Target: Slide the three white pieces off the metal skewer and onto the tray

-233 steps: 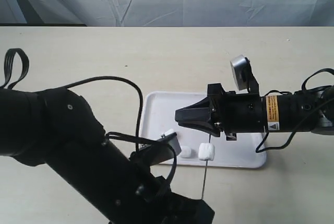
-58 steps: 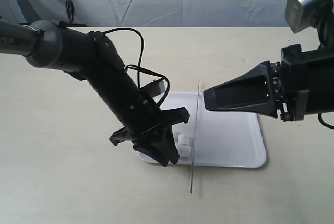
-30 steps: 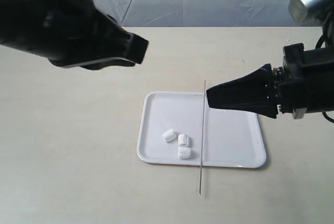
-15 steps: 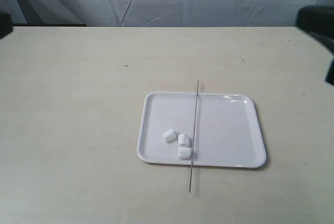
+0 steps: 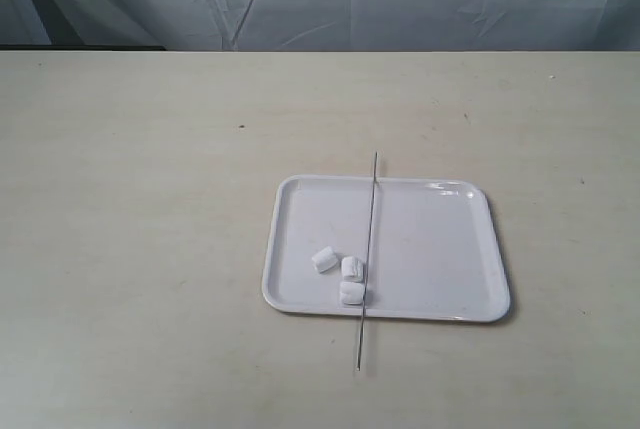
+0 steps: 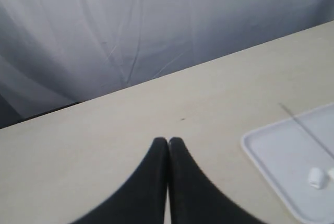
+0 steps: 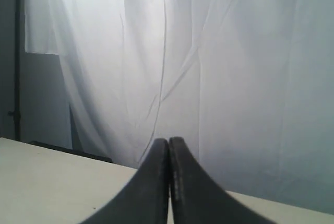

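Plainly, the tray (image 5: 440,249) lies flat on the pale table (image 5: 150,249), and the three white pieces (image 5: 351,269) sit loose inside it, in its near left part. Two of them lie one behind the other, touching or nearly so, just beside the metal skewer (image 5: 369,239) on its left; whether they touch the rod cannot be told. The third lies a little further left, tilted, close to the other two. None of them is threaded on the rod. The skewer rests across the tray from far rim to near rim, its far tip just past the far rim and its near end sticking out over the table. The right part of the tray holds nothing else.

The left gripper (image 6: 168,141) has its black fingers pressed together with nothing between them; it hangs over bare table, apart from the tray. The right gripper (image 7: 169,141) is likewise closed tight and holds nothing, facing a white curtain (image 7: 235,67).
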